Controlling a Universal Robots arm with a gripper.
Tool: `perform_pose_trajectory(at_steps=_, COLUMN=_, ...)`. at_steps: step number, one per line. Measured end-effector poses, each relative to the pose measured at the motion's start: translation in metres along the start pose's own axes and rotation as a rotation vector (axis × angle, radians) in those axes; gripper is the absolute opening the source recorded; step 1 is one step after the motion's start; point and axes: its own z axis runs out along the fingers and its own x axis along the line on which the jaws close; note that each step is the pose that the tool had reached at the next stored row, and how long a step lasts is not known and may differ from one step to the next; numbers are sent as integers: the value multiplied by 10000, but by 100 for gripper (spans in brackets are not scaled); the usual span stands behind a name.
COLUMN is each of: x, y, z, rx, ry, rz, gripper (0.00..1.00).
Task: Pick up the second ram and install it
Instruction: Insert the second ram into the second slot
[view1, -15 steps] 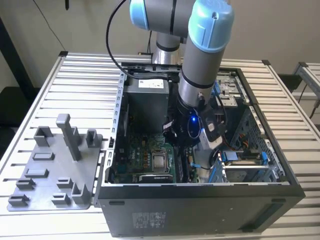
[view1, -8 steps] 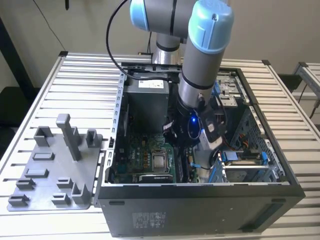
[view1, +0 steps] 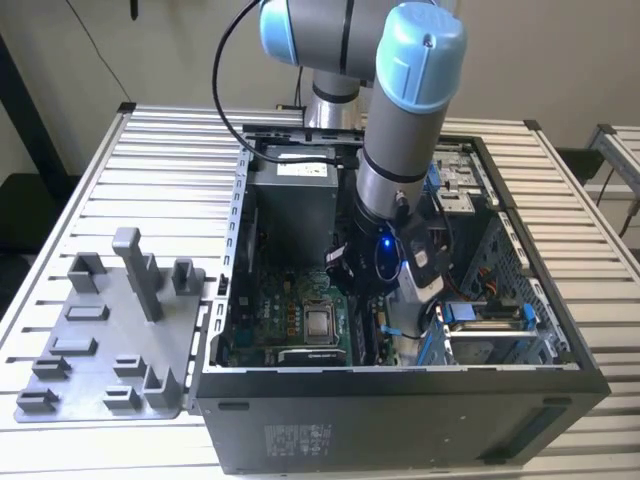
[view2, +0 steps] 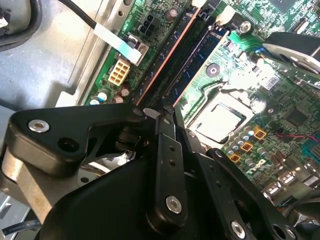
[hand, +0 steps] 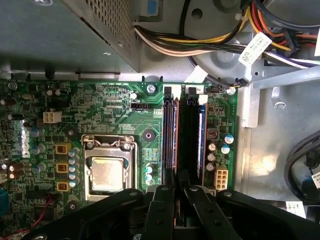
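The robot arm reaches down into an open computer case (view1: 560, 350) on a slatted table (view1: 90, 200), its gripper (hand: 178, 192) low over the green motherboard (hand: 115, 115). The black fingers (hand: 162, 200) are clamped together on the near end of the second ram (hand: 187, 135), a dark stick standing on edge in the memory slots just beside the processor socket (hand: 106, 172). A grey holder tray (view1: 105, 340) sits on the table at the exterior view's left of the case.
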Motion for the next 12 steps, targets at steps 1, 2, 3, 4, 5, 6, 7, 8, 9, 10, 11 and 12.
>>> perform_pose_trajectory(at_steps=1, x=0, y=0, z=1, rx=-1, ry=0, rz=0, gripper=14)
perform_pose_trajectory(at_steps=2, x=0, y=0, z=1, rx=-2, ry=-1, rz=0, gripper=14)
perform_pose_trajectory(at_steps=3, x=0, y=0, z=1, rx=-2, ry=0, rz=0, gripper=14)
perform_pose_trajectory(at_steps=4, x=0, y=1, z=3, rx=-10, ry=-1, rz=-1, gripper=14)
perform_pose_trajectory(at_steps=5, x=-1, y=2, z=6, rx=-16, ry=-1, rz=-1, gripper=15)
perform_pose_trajectory(at_steps=6, x=-1, y=2, z=5, rx=-10, ry=-2, rz=0, gripper=15)
perform_pose_trajectory(at_steps=7, x=-1, y=1, z=4, rx=-7, ry=-2, rz=-1, gripper=21)
perform_pose_trajectory(at_steps=8, x=0, y=0, z=3, rx=-4, ry=-1, rz=0, gripper=21)
perform_pose_trajectory(at_steps=9, x=0, y=0, z=2, rx=-9, ry=-1, rz=0, gripper=28)
perform_pose_trajectory(at_steps=10, x=0, y=-1, z=-8, rx=-19, ry=1, rz=-1, gripper=28)
perform_pose_trajectory(at_steps=11, x=1, y=-1, z=-29, rx=-35, ry=3, rz=-1, gripper=28)
perform_pose_trajectory(at_steps=12, x=2, y=-1, z=-64, rx=-46, ry=3, rz=3, gripper=28)
